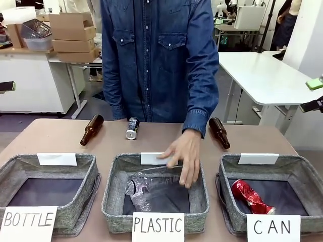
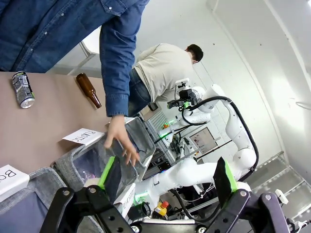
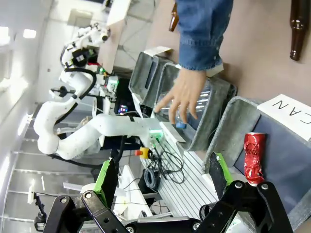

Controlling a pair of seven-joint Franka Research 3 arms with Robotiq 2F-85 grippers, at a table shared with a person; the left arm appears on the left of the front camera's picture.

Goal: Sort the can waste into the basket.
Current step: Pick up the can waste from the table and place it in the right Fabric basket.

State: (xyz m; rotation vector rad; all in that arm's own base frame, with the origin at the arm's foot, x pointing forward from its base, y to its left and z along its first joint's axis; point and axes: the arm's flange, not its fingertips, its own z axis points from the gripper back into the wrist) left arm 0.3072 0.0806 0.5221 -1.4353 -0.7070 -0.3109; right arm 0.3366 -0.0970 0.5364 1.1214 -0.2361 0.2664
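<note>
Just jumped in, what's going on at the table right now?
The person's hand reaches into the PLASTIC bin, at a clear bottle lying there. The red can already lies in the CAN basket. The dark can lies on the table at the far side, between two brown bottles. The left end effector and the right end effector are open and hold nothing.
</note>
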